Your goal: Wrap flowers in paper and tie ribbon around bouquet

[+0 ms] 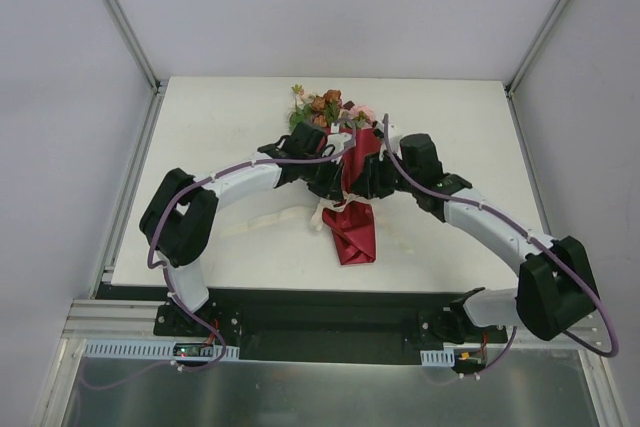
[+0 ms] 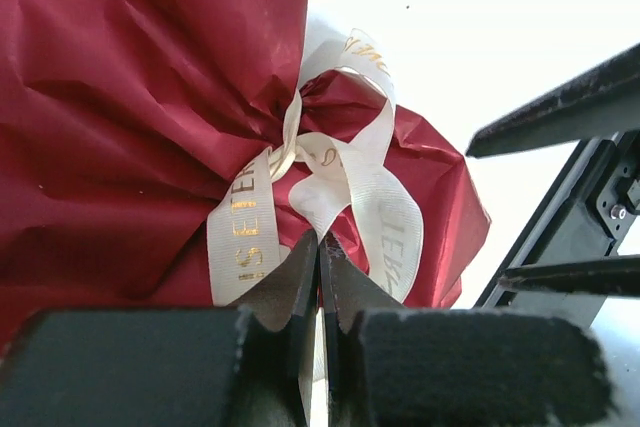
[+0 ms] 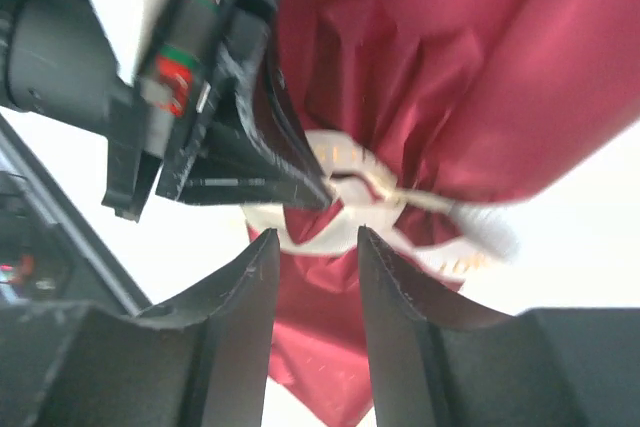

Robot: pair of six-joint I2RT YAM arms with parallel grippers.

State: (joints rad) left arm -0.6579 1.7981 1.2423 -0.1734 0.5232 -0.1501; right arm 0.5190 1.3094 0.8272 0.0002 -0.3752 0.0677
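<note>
Lying on the white desk [image 1: 220, 107]: bouquet [image 1: 352, 162] in crinkled dark red wrapping paper [image 2: 120, 97], paper tail nearest the arm bases. Cream fabric ribbon [image 2: 345, 182] w/ gold lettering loops its waist. Left gripper [image 2: 320, 242] fingers clenched at the knot, can't tell if nipping ribbon. Right gripper [image 3: 318, 237] fingers parted, grasping nothing. Pink, cream & rust artificial flowers [image 1: 325, 104] farthest.

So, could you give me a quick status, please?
Left gripper shut on ribbon. Right gripper open beside it. Bouquet wrapped, ribbon looped round it. Grippers close together.

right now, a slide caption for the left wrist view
Left gripper shut on the cream ribbon knotted around red paper.
</note>
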